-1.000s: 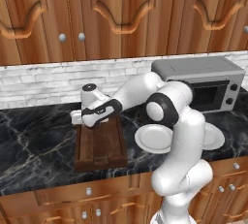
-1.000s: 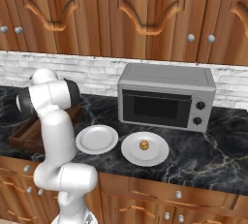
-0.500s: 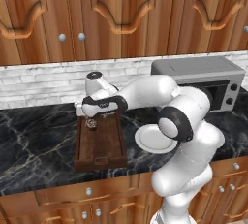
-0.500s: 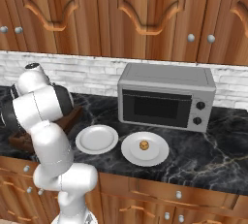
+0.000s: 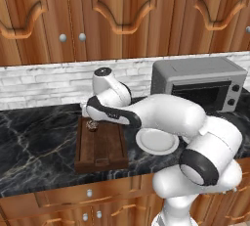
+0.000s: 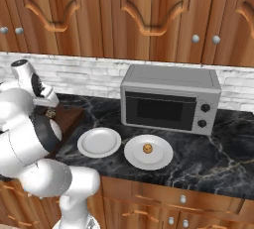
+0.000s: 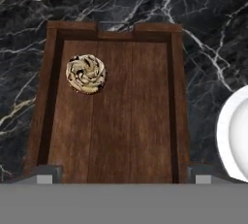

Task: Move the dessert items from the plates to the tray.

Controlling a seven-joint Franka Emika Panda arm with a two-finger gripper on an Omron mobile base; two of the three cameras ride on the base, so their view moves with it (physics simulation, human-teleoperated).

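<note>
the hand view looks straight down on the tray (image 7: pixel 177 97), where the cupcake (image 7: pixel 85 73) with its pale swirled top sits on the slatted bottom near the far left corner, free of the gripper (image 7: pixel 121 178); just its 2 finger tips poke up at the bottom edge, set far apart, so the gripper is wide and holds nothing. the left base view shows the same tray (image 5: pixel 85 151) lying lengthwise on the dark marble tabletop (image 5: pixel 34 137), the cupcake (image 5: pixel 92 124) at its far end right under the hand, and 1 bare white plate (image 5: pixel 157 141) just beside the tray's right side, partly covered by the arm. the right base view gives what the others lack: a second plate (image 6: pixel 148 151) near the front of the microwave (image 6: pixel 171 98), carrying the small tan-orange morsel (image 6: pixel 147 148) at its middle, with the bare plate (image 6: pixel 99 142) just to its left. in that view the arm hides most of the tray (image 6: pixel 69 116), and the cupcake (image 6: pixel 50 114) is only a small dark speck beside the hand. in the hand view the plate (image 7: pixel 235 136) is cut off by the right edge.
</note>
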